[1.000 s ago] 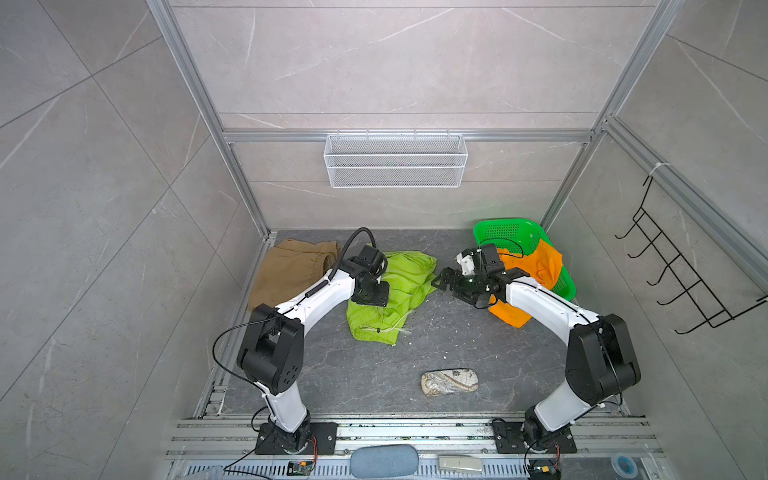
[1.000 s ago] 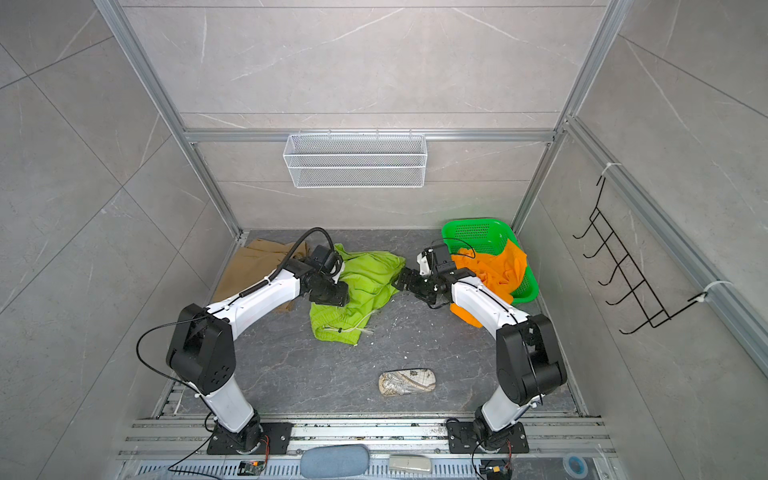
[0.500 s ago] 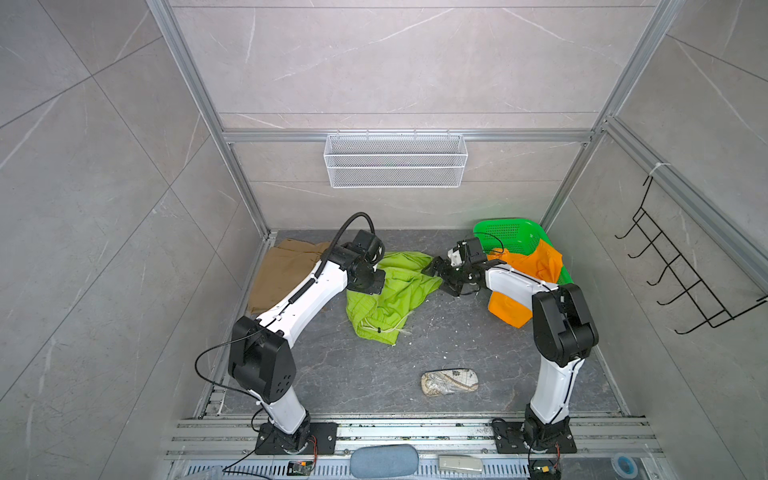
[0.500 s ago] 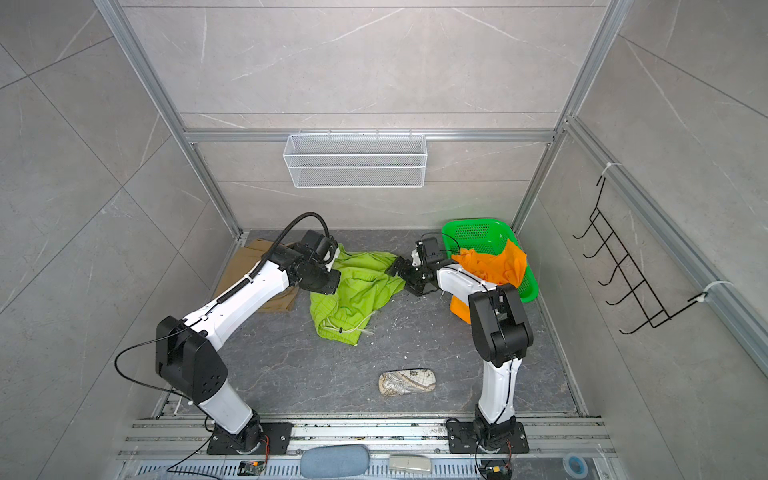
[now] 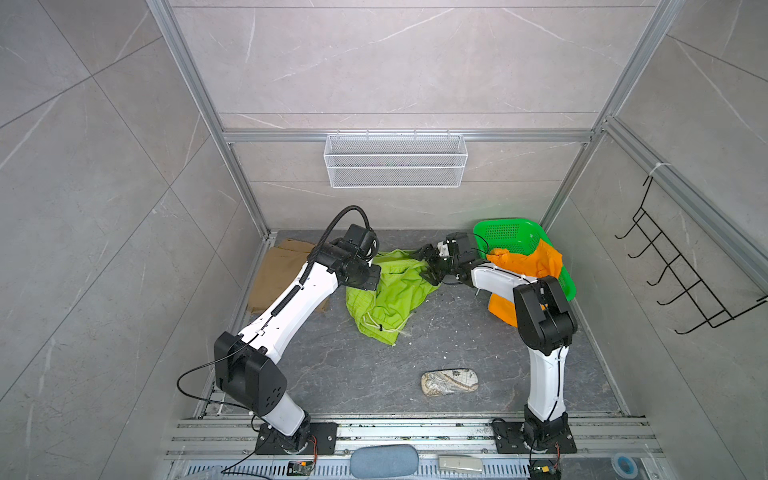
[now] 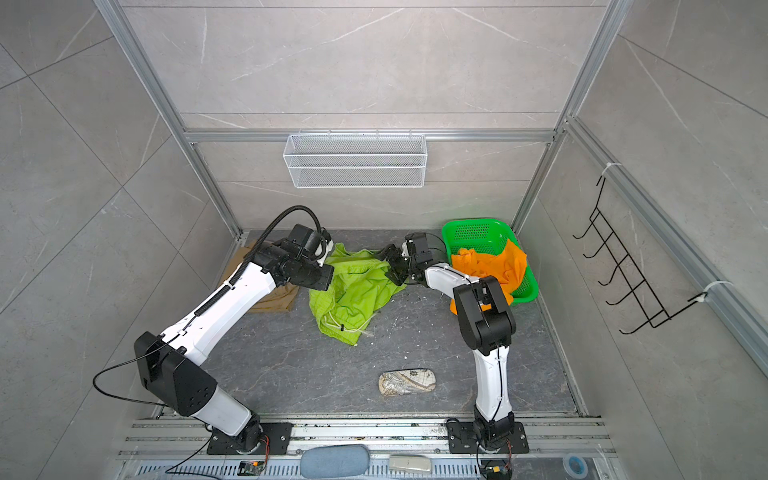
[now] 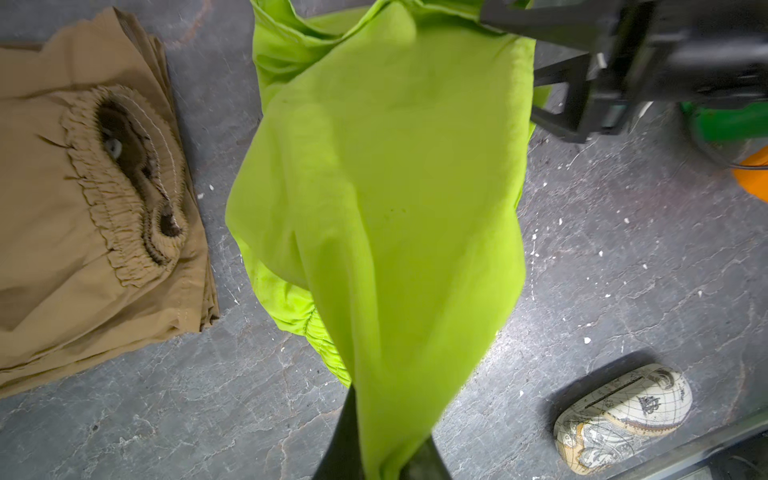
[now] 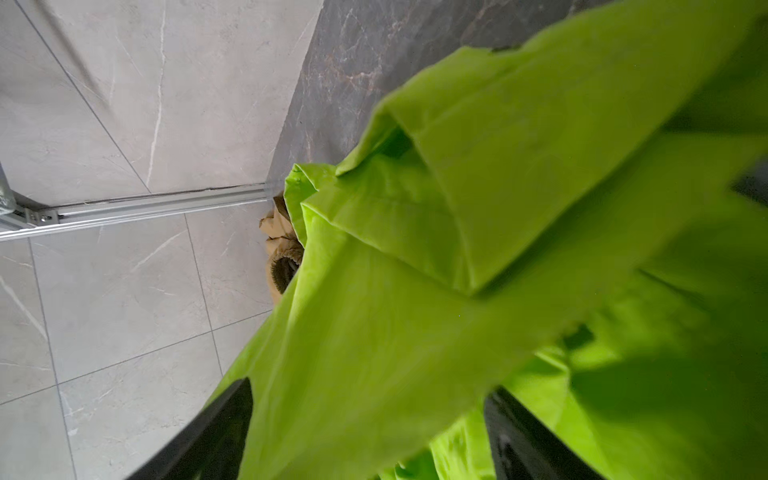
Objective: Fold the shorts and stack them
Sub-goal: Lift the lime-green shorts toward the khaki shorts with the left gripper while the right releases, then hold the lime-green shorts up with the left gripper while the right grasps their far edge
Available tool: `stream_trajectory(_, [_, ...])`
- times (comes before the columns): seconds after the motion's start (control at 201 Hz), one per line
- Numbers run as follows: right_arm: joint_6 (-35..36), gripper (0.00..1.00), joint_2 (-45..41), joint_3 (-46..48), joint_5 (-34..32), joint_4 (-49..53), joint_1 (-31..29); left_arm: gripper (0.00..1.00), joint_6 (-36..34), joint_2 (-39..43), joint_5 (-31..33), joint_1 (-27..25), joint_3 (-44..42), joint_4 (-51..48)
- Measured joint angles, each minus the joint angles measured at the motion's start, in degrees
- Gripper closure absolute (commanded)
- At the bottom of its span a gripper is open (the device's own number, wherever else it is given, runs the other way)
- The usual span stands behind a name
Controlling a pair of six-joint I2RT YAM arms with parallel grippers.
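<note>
The lime green shorts [image 5: 390,291] [image 6: 353,291] lie crumpled mid-floor, their far edge lifted. My left gripper [image 7: 388,415] is shut on a corner of that cloth [image 7: 386,187], at the shorts' far left in a top view [image 5: 375,262]. My right gripper [image 5: 426,264] [image 6: 388,264] is at the far right corner, jaws open, with green cloth [image 8: 415,332] lying between the fingers [image 8: 232,419]. Folded tan shorts [image 5: 278,274] [image 7: 83,208] lie at the left wall. Orange shorts [image 5: 523,262] [image 6: 490,266] hang over the basket.
A green perforated basket [image 5: 511,232] [image 6: 469,230] stands in the back right corner. A patterned beige pouch [image 5: 449,382] [image 7: 623,411] lies on the floor in front. A white wire basket [image 5: 395,160] hangs on the back wall, a black hook rack [image 5: 681,282] on the right wall.
My left gripper closed on the green shorts and lifted their far left corner. My right gripper moved back and left onto the far right corner, its jaws narrowing a little.
</note>
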State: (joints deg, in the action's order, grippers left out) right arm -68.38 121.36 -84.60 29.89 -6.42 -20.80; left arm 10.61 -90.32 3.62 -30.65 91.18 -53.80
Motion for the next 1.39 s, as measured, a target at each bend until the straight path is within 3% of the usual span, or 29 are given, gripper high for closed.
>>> stream_trajectory(0.269, [-4.13,0.79,3.74,-6.56,-0.17,-0.87,0.17,1.00,0.22,7.10,1.05,2.86,-0.83,0.92])
stream_trajectory(0.578, [2.73,1.00,-4.44,-8.55,-1.79,7.19,7.28,1.00,2.19,13.29,-0.50,17.44,-2.43,3.30])
stream_trajectory(0.817, [8.55,1.00,-12.13,-7.65,-2.67,10.34,9.31,1.00,3.26,12.24,-4.11,17.53,-0.92,4.33])
stream_trajectory(1.086, [8.76,0.54,-14.58,4.90,-0.92,8.20,7.08,1.00,4.28,12.00,-6.19,17.53,-0.11,5.03])
stream_trajectory(1.225, [6.25,0.41,-14.58,13.90,-0.07,5.35,3.91,1.00,4.57,12.00,-6.75,17.53,-0.11,5.03])
stream_trajectory(1.395, [0.98,0.36,-14.58,20.70,0.83,-2.14,-0.26,1.00,5.25,12.00,-7.06,17.53,-0.11,5.11])
